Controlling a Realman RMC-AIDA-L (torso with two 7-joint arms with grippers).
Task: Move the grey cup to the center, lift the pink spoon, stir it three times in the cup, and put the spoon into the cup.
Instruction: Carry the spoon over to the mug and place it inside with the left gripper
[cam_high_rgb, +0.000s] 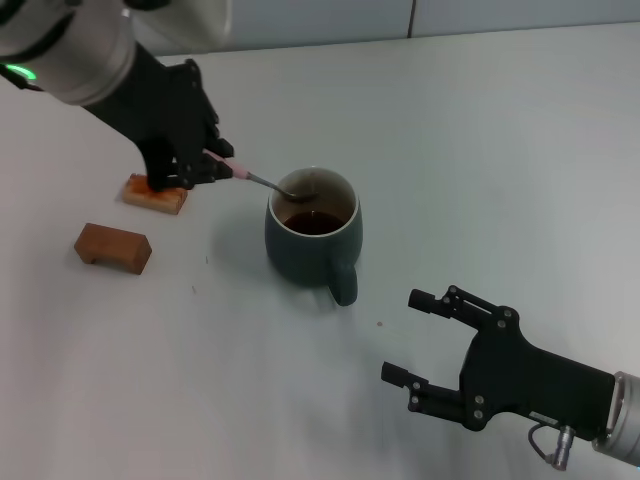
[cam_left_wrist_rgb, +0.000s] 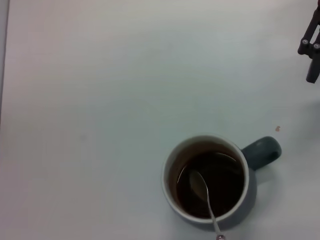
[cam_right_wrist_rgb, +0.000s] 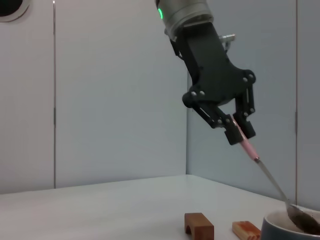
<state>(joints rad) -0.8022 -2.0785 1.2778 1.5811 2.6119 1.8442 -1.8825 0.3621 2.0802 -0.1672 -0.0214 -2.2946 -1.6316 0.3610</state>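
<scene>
The grey cup (cam_high_rgb: 312, 238) stands near the middle of the table with dark brown liquid inside, its handle toward me. My left gripper (cam_high_rgb: 213, 166) is shut on the pink handle of the pink spoon (cam_high_rgb: 262, 181) and holds it slanted, with the silver bowl inside the cup's mouth. In the left wrist view the spoon's bowl (cam_left_wrist_rgb: 198, 184) lies over the liquid of the cup (cam_left_wrist_rgb: 206, 177). The right wrist view shows the left gripper (cam_right_wrist_rgb: 237, 131) gripping the spoon (cam_right_wrist_rgb: 265, 170) above the cup (cam_right_wrist_rgb: 290, 227). My right gripper (cam_high_rgb: 425, 340) is open and empty, low at the front right.
Two brown wooden blocks lie left of the cup: one (cam_high_rgb: 113, 247) nearer me, another (cam_high_rgb: 155, 194) just under the left gripper. The right gripper's fingertips (cam_left_wrist_rgb: 311, 47) show at the edge of the left wrist view.
</scene>
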